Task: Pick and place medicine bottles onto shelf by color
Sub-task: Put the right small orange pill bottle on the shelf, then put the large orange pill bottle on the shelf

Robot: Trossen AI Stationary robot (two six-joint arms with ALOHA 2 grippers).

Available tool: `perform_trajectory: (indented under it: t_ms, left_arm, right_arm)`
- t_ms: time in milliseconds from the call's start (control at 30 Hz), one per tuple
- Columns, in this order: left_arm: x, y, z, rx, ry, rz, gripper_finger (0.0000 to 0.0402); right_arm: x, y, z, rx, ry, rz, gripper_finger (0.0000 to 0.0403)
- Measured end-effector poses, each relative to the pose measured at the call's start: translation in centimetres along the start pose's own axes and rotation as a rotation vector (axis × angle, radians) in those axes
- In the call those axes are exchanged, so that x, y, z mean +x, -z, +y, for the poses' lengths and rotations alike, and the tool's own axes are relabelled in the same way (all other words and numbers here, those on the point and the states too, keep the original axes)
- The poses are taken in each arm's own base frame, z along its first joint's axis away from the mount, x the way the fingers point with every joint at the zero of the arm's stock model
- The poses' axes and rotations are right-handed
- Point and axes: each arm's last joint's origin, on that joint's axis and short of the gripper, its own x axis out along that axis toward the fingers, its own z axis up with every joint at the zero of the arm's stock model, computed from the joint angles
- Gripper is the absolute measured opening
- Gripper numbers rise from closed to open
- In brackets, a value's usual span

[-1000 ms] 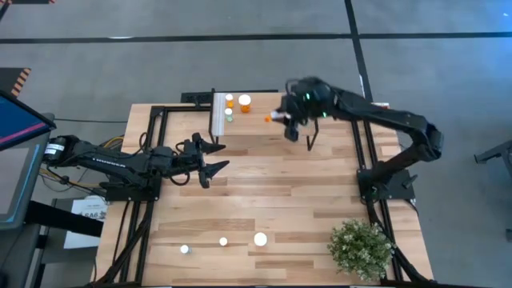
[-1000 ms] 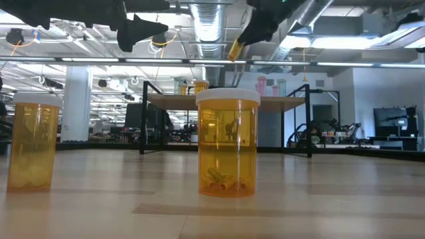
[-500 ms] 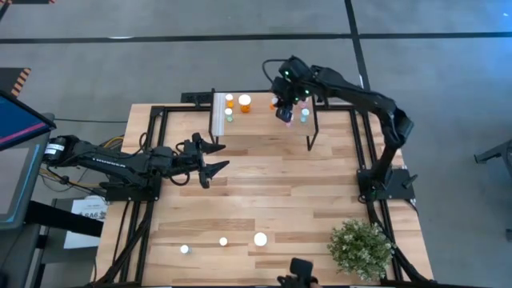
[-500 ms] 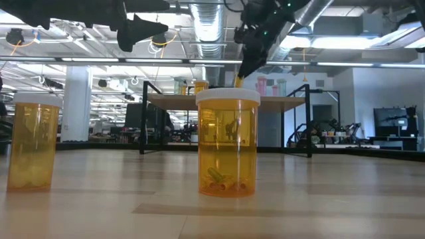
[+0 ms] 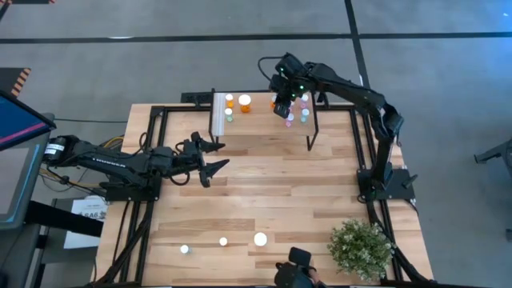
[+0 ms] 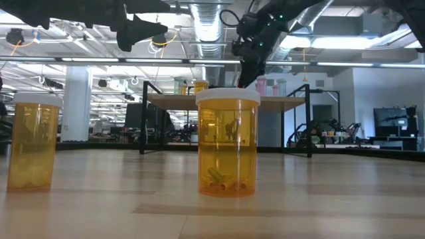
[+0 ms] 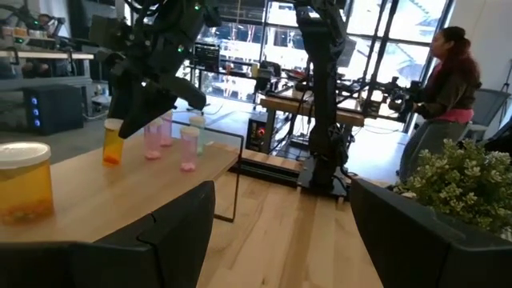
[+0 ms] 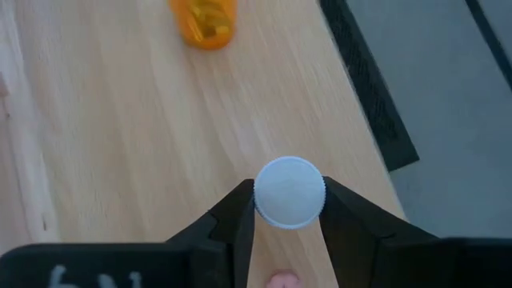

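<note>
Since one second ago, the right arm has moved a short way further over the shelf [image 5: 264, 108], at the upper centre of the high view. In this view the right gripper [image 5: 280, 108] hangs over the middle of the plank, grasping a small orange bottle [image 5: 275, 104]. Pink and teal bottles [image 5: 303, 115] stand just right of it; two orange bottles [image 5: 244, 102] stand near the white end panel on the left. The left gripper [image 5: 210, 158] waits at middle left with its fingers spread apart. Three white caps [image 5: 260, 238] show near the bottom edge, and a green plant [image 5: 362, 248] is at the lower right.

In the low view a big orange bottle [image 6: 227, 142] with a white cap fills the centre and hides part of the shelf behind it; a second orange bottle [image 6: 32, 143] stands at the left edge. The right gripper comes down at upper centre.

In the left wrist view the small orange bottle [image 7: 114, 142] is on the plank at middle left, next to pink bottles [image 7: 188, 150]. A person [image 7: 438, 96] stands at upper right.

In the right wrist view the dark fingers [image 8: 234, 226] clench a white round cap [image 8: 290, 192] at lower centre; another orange bottle [image 8: 204, 22] is at the top.
</note>
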Motion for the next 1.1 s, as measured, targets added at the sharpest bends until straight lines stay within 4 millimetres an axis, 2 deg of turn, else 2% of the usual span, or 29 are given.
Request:
perform_trajectory:
  t_ms: [733,967,1100]
  left_arm:
    - [0.0,0.0,0.0,-0.001,0.0,-0.001,0.0277]
    - [0.0,0.0,0.0,0.0,0.0,0.0,0.0277]
    - [0.0,0.2,0.0,0.006,0.002,0.016,0.0277]
  right_arm:
    - [-0.5,0.1,-0.2,0.026,0.002,0.003,0.0207]
    - [-3.4,-0.7,-0.1,0.038,-0.003,0.022,0.0224]
    - [-5.6,-1.5,0.7,0.046,-0.015,0.026,0.0225]
